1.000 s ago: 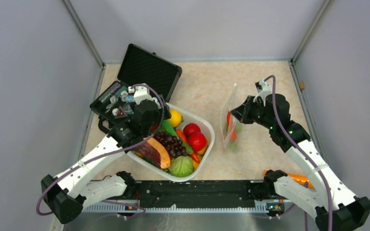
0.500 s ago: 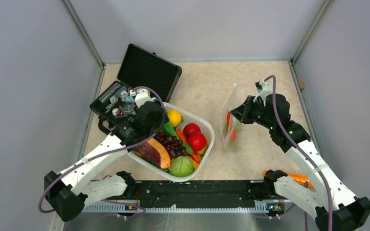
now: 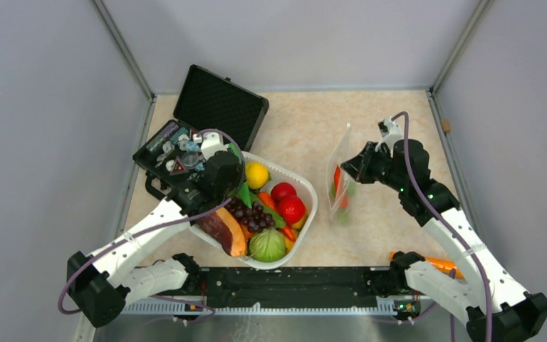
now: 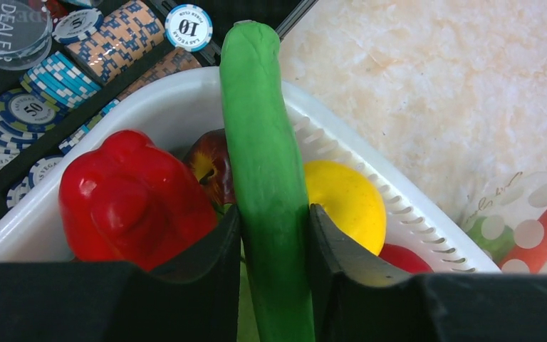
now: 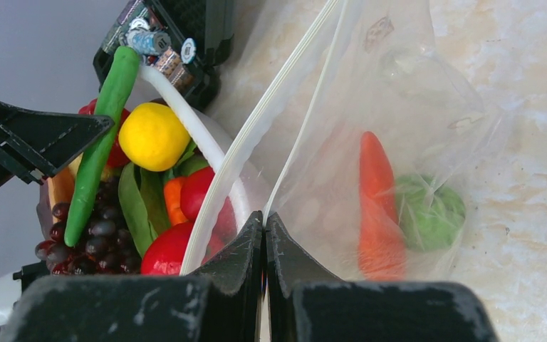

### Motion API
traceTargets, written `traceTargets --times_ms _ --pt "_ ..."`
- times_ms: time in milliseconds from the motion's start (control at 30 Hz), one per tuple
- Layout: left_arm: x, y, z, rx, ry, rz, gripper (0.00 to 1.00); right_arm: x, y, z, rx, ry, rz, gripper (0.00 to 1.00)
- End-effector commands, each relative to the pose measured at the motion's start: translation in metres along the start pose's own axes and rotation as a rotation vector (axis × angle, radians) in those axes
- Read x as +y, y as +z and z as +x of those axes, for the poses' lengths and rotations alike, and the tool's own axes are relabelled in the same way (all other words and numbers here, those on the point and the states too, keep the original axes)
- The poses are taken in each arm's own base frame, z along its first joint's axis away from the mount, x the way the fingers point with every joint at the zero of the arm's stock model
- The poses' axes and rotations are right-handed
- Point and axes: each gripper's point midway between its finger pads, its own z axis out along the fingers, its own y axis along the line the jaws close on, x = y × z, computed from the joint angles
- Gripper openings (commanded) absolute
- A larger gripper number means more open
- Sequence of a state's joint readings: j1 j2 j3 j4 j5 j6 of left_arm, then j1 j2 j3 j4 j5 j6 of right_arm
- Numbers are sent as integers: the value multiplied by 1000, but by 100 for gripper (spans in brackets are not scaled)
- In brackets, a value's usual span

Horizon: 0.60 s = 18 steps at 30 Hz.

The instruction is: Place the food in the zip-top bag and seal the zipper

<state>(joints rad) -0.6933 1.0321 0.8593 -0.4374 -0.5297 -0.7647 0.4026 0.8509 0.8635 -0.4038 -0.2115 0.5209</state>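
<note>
My left gripper (image 4: 271, 214) is shut on the long green pod (image 4: 263, 135) and holds it over the back left of the white basket (image 3: 312, 197). The pod also shows in the right wrist view (image 5: 103, 142). A yellow lemon (image 3: 258, 174) and red tomato-like pieces (image 3: 290, 206) lie in the basket. My right gripper (image 5: 265, 217) is shut on one edge of the mouth of the clear zip-top bag (image 3: 340, 178) and holds it upright and open. The zipper (image 5: 263, 125) gapes. An orange-red piece (image 5: 377, 206) and a small green piece (image 5: 431, 210) lie inside the bag.
An open black case (image 3: 214, 107) with poker chips stands behind the basket. The basket also holds a papaya slice (image 3: 228, 229), dark grapes (image 3: 255, 212), a red pepper (image 4: 132, 199) and a green cabbage (image 3: 267, 246). An orange piece (image 3: 443, 263) lies by the right arm's base.
My left gripper has moved a little down and shut on the green pod. The papaya slice has shifted nearer. The right arm and the bag have not moved.
</note>
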Motion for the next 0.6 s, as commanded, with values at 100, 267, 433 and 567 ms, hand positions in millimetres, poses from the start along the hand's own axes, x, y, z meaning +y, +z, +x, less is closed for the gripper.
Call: traceTargets --times_ms 100,267,433,567 --pt "-29 -21 -42 -112 -8 155 23 9 -1 -12 -53 -3 -38 0" --pt "-47 -32 -64 -203 -31 262 21 10 0 -12 -51 -1 -45 0" --pt "-69 -44 -76 -243 -61 388 20 9 0 -12 -49 0 -41 0" --pt "-119 -77 -81 -274 12 713 14 10 1 -11 -50 6 -45 0"
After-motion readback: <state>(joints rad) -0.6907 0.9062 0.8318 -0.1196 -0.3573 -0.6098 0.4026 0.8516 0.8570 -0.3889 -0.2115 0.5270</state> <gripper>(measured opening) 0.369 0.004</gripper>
